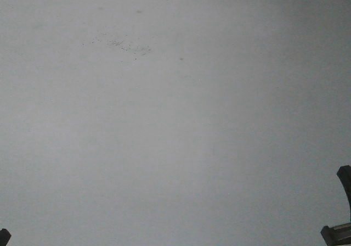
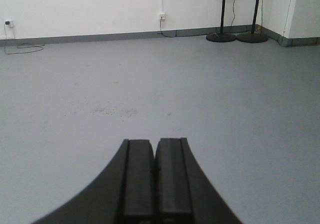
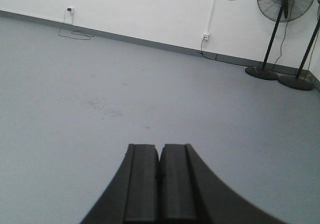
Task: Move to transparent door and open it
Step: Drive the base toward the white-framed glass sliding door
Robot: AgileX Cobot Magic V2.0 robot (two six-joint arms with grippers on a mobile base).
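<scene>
Straight ahead of the left gripper fingers, floor; on it, ahead and left of the fingertips, a scatter of specks. Far beyond, wall across, with a socket nearly dead ahead. Far left, cable on the floor at the wall's foot. Far ahead-right of the fingers, fan base beside second base. From the right gripper fingers: specks ahead-left, fan head far up-right.

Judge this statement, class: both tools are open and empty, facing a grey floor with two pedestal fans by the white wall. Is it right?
One thing is wrong: both tools are shut, not open. The left wrist view shows the left tool closed tight, the right wrist view the right tool likewise. The rest holds.
</scene>
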